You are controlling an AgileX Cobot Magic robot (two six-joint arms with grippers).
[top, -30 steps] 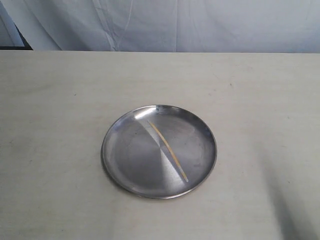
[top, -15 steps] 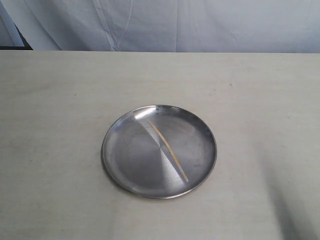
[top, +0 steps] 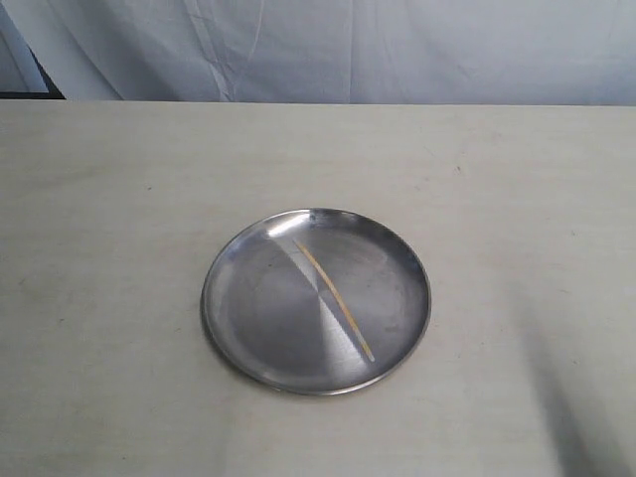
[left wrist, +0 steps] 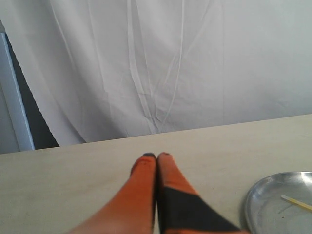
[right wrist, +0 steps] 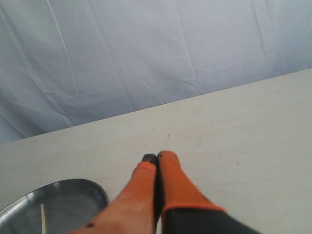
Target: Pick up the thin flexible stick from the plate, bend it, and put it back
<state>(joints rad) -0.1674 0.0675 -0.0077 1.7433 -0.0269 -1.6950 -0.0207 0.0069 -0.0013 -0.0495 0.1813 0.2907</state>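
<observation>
Left gripper [left wrist: 157, 156]: the 2 orange fingers are pressed tip to tip with no gap, nothing between them. It hangs above bare table [top: 119, 199], with the plate [left wrist: 265, 204] off to one side and well apart from the tips.

Right gripper [right wrist: 157, 157]: same state, the 2 fingers closed against each other and holding nothing. It is also over bare table and clear of the plate [right wrist: 95, 192], which shows only as an arc at the picture's edge.

Neither gripper appears in the exterior view.

Plate [top: 248, 298]: round, silver, shiny metal with a shallow raised rim. It sits flat near the middle of the table. The brushed surface reflects a pale wedge of light.

Contents: 1 item only, the thin flexible stick [top: 334, 298]. It lies flat on the plate floor, running diagonally from near the far rim to near the near-right rim, wholly inside the rim. It is a very thin, pale yellow-tan strand, shorter than the plate is wide, with a slight curve along its length. 1 end shows in the left wrist view [left wrist: 296, 202] and 1 end in the right wrist view [right wrist: 43, 219].

White cloth backdrop [top: 397, 50] hangs behind the table's far edge.
</observation>
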